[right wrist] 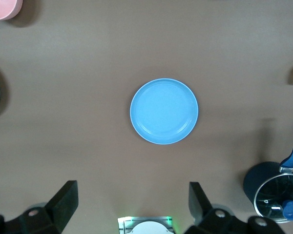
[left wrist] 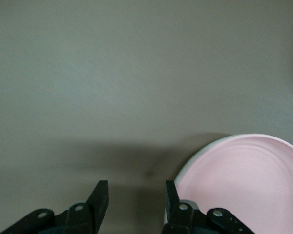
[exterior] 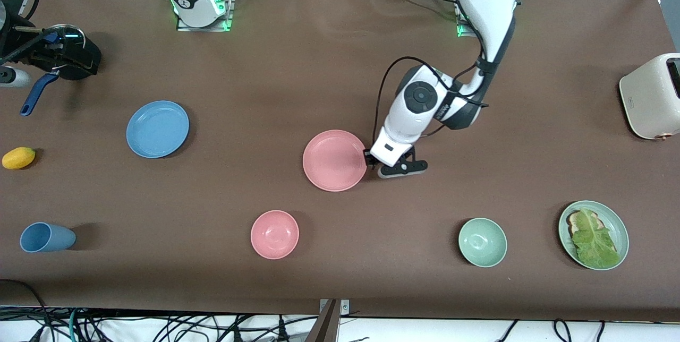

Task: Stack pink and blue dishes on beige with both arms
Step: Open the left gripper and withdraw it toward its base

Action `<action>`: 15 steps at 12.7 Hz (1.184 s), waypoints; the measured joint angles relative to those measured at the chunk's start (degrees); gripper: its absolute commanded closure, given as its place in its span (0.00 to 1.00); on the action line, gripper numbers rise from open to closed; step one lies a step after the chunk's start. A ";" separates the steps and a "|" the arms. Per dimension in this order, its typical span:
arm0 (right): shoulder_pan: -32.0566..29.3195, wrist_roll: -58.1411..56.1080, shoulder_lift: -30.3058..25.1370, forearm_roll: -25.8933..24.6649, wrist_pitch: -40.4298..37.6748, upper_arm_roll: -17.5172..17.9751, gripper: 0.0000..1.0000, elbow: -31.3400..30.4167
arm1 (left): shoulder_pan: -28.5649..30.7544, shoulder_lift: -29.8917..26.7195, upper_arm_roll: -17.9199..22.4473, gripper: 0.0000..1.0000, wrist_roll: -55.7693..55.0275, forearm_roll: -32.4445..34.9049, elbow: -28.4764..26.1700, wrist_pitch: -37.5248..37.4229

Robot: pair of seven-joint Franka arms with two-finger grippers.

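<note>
The pink plate (exterior: 334, 160) lies mid-table. My left gripper (exterior: 367, 158) is a little above its rim, on the side toward the left arm's end. In the left wrist view the left gripper (left wrist: 136, 187) is open, with one finger (left wrist: 171, 194) right at the edge of the pink plate (left wrist: 244, 185). A pale rim shows along that edge; I cannot tell whether it is the beige plate, which shows nowhere else. The blue plate (exterior: 158, 128) lies toward the right arm's end. My right gripper (right wrist: 134, 192) hangs open, high over the table, looking down on the blue plate (right wrist: 164, 111).
Nearer the front camera stand a blue cup (exterior: 45, 237), a pink bowl (exterior: 274, 234), a green bowl (exterior: 482, 242) and a green plate with toast and lettuce (exterior: 593, 234). A yellow fruit (exterior: 18, 157), a dark pot (exterior: 64, 55) and a toaster (exterior: 651, 96) sit at the table's ends.
</note>
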 measured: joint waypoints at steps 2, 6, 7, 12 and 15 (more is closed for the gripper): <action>0.02 0.00 0.12 0.00 0.21 0.07 0.00 0.00 | 4.09 -3.51 0.17 0.38 7.54 0.01 0.68 -6.83; -0.06 0.15 1.33 0.00 0.85 -0.25 0.00 -0.43 | 13.35 -12.13 0.17 0.37 23.01 0.02 0.85 -19.81; -0.13 0.27 2.55 0.00 1.95 -1.23 0.00 -0.48 | 15.69 -13.52 0.16 0.37 26.98 0.02 0.82 -21.77; -1.32 0.21 10.06 -0.13 3.33 -6.01 0.00 -1.46 | 24.69 -17.09 0.08 0.34 40.85 0.01 0.79 -27.56; -2.35 -0.33 16.63 -0.13 7.18 -8.12 0.00 -3.24 | 29.50 -20.13 0.12 0.22 45.46 0.01 1.02 -32.31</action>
